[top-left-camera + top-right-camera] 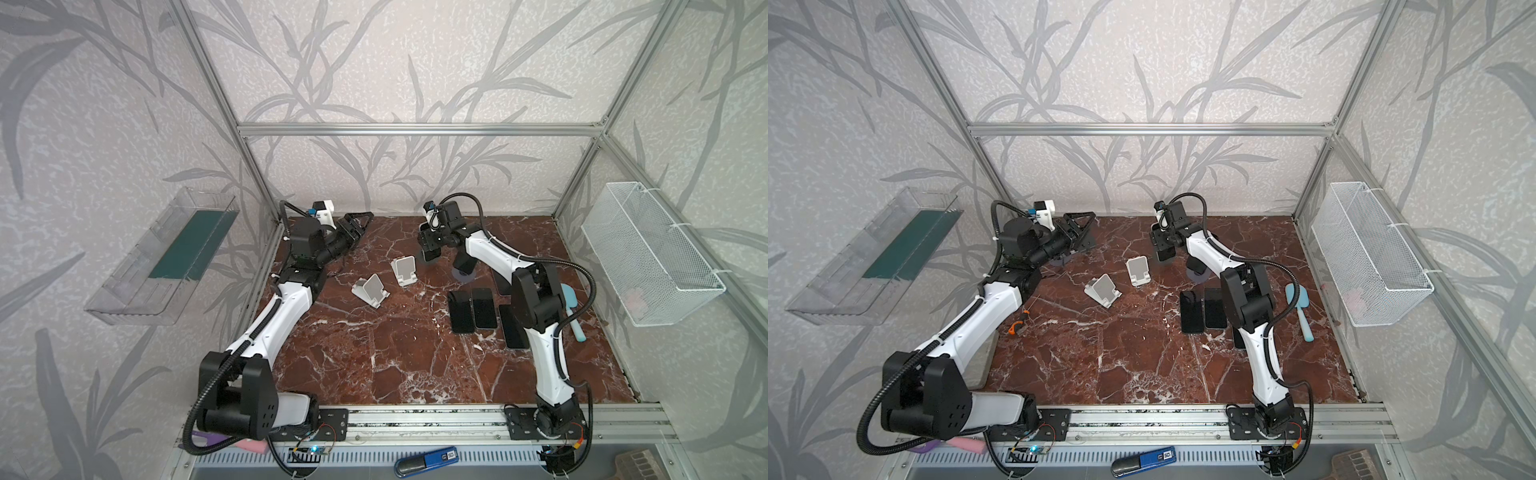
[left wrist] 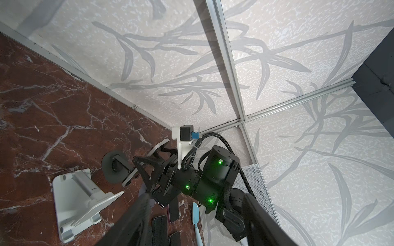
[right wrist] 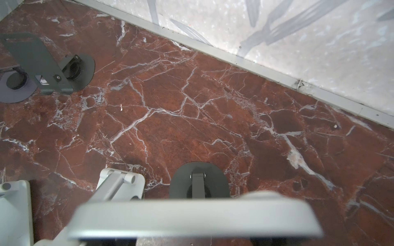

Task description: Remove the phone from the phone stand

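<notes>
With the left claw [image 1: 360, 226] released and empty, the right claw [image 1: 430, 250], clenched on the dark rectangular phone [image 2: 166, 198] at the dark grey round-based metal phone stand [image 3: 215, 181], should lift straight up, untilted, until clear.

The left arm [image 1: 274, 316] stretched from its base toward the far-left corner of the desk [image 1: 395, 353]. The left gripper [image 1: 360, 226] pointed roughly level well above the surface, its fingers [image 2: 136, 219] parted with nothing between them. The right arm [image 1: 496, 251] bent at the elbow and reached to the far middle. The right gripper [image 1: 430, 248] pointed downward, pinched onto the phone [image 2: 164, 197].
</notes>
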Tool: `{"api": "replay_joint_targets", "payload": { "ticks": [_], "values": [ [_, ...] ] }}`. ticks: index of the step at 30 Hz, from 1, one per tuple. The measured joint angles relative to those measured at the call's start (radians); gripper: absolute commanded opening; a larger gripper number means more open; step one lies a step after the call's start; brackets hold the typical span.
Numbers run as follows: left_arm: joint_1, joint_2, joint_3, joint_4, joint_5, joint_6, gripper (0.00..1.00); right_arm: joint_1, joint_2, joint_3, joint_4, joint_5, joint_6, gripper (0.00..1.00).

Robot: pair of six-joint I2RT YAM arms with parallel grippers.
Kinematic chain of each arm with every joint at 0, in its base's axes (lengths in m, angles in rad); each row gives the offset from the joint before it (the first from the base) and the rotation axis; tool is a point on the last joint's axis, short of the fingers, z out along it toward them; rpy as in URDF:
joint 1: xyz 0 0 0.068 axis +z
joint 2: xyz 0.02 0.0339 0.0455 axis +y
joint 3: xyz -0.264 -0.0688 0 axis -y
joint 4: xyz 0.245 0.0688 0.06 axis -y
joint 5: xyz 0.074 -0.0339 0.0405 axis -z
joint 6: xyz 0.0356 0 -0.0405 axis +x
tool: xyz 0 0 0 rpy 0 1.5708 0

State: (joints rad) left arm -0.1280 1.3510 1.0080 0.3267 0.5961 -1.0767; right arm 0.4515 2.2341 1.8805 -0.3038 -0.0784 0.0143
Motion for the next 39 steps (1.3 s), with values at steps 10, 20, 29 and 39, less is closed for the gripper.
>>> {"api": "replay_joint_targets", "payload": {
  "ticks": [10, 20, 29, 39],
  "values": [
    [0.0, 0.0, 0.0, 0.001, 0.001, 0.0, 0.69, 0.0, -0.048, -0.014, 0.01, -0.002, 0.0, 0.72],
    [-0.001, 0.0, 0.0, 0.0, 0.0, 0.001, 0.69, 0.0, -0.122, -0.021, -0.008, -0.001, 0.019, 0.7],
    [-0.009, 0.004, 0.0, 0.0, 0.0, 0.001, 0.69, 0.001, -0.327, -0.084, -0.003, -0.005, 0.027, 0.69],
    [-0.029, 0.004, 0.0, -0.005, -0.002, 0.003, 0.69, 0.019, -0.512, -0.295, -0.007, 0.026, 0.06, 0.69]
  ]
}}
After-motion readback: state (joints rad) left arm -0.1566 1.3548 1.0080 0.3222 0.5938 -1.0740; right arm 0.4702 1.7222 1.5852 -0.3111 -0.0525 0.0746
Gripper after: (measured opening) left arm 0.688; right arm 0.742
